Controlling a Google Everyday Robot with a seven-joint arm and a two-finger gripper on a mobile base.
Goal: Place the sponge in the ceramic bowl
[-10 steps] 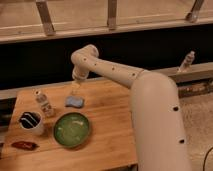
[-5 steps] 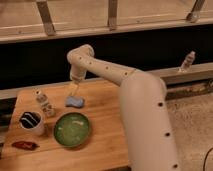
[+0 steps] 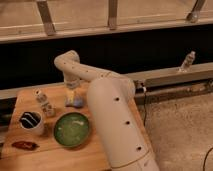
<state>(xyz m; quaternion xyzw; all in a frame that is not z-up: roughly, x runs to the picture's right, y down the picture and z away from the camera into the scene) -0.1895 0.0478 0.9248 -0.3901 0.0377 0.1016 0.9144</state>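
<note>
Sitting over one sponge point(image 3: 78, 104): tool point(image 3: 72, 96), grip unclear; one ceramic bowl point(image 3: 71, 129), one mug point(image 3: 31, 122) nearby.

Place: an indoor test area, more like a lab or office corner than a home kitchen.
Table: one plain wooden table point(image 3: 55, 156) stands beside a long grey ledge point(image 3: 170, 76).
Background: a dark wall panel, with slanted metal posts point(image 3: 112, 15) above it.
Floor: speckled grey floor point(image 3: 180, 132) with a thin cable point(image 3: 145, 107) near the ledge.
Props: a ceramic bowl point(image 3: 71, 129), a striped mug point(image 3: 31, 122) and a small bottle point(image 3: 44, 103) on bare wood.
Robot: the gripper point(image 3: 73, 97) is low over the sponge point(image 3: 78, 103), at the table's far side.
</note>
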